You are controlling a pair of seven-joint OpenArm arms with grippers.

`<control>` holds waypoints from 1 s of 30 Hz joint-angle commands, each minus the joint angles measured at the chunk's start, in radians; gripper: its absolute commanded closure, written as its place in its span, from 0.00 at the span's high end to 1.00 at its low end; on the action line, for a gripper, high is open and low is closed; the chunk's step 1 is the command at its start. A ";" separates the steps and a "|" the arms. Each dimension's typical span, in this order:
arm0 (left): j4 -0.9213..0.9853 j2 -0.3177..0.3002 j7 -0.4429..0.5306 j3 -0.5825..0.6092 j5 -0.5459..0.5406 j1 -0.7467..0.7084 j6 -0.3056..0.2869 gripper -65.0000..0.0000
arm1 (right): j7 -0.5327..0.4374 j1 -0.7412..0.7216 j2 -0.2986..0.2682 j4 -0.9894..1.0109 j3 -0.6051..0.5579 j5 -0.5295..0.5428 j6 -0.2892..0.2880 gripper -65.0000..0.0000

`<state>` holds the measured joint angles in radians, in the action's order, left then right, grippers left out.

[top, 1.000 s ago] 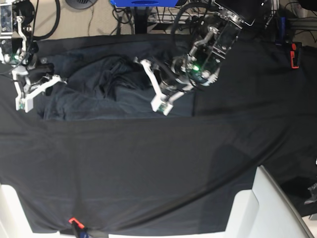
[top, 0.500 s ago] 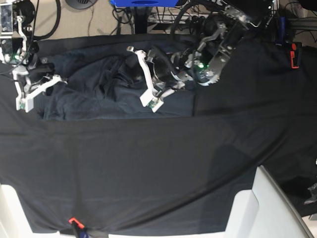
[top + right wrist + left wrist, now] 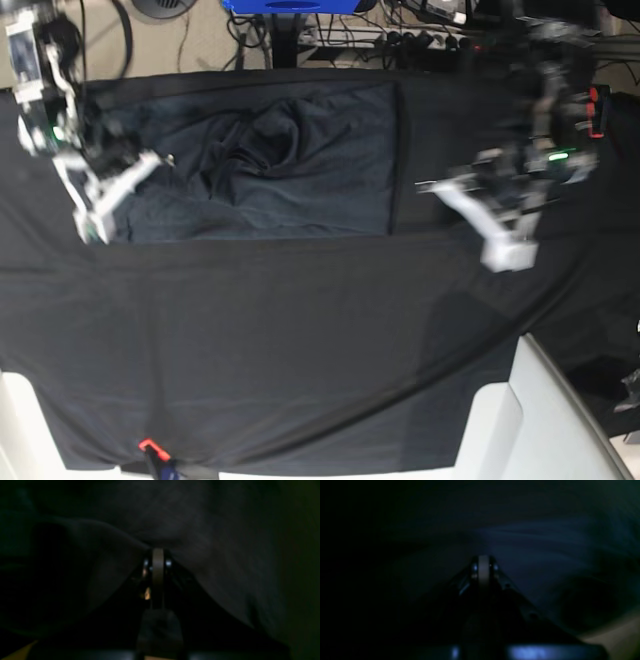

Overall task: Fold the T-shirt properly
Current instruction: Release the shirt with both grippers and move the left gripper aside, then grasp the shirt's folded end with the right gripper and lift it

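The T-shirt (image 3: 290, 165) is now laid squarer at upper centre of the base view. The left gripper (image 3: 505, 250), withdrawn rightward, is pressed together, empty. The right gripper (image 3: 95, 222), at the shirt's left edge, is seen nearly closed; a pinch cannot be told.

Black cloth (image 3: 300, 350) covers the desk, beige floor (image 3: 190, 40) behind with tangled cables (image 3: 340, 35) and a blue box (image 3: 290, 6), white furniture corners (image 3: 540, 420) at the near edge, dim lighting.
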<state>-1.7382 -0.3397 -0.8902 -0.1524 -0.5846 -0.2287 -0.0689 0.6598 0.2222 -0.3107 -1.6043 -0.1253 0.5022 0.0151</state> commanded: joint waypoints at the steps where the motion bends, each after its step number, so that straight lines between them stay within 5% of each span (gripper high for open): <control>1: 0.001 -0.023 0.012 -0.051 -0.018 -0.019 -0.036 0.00 | 0.002 -0.034 -0.008 -0.023 -0.020 0.005 0.001 0.08; 9: 0.171 -0.060 0.021 -0.566 -0.018 -0.159 -0.311 0.00 | 0.131 -0.211 0.097 0.026 -0.150 0.008 0.001 0.36; 12: 0.217 -0.060 0.075 -0.666 -0.016 -0.202 -0.383 0.00 | 0.160 -0.223 0.129 0.077 -0.150 0.008 0.001 0.38; 18: 0.264 -0.051 0.153 -0.677 0.070 -0.231 -0.400 0.00 | 0.168 -0.198 0.130 0.086 -0.150 0.008 0.006 0.40; 23: 0.278 -0.023 0.174 -0.675 0.125 -0.226 -0.400 0.00 | 0.208 -0.178 0.130 0.081 -0.150 0.008 0.009 0.58; 30: 0.281 -0.023 0.179 -0.675 0.125 -0.225 -0.400 0.00 | 0.208 -0.174 0.132 0.088 -0.150 0.008 0.009 0.55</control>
<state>-1.4445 -0.3408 -0.7284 -0.8211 -0.4549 -0.4515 -0.4713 0.8768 0.0605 -0.1761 -1.5032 -0.2790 0.5045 0.0257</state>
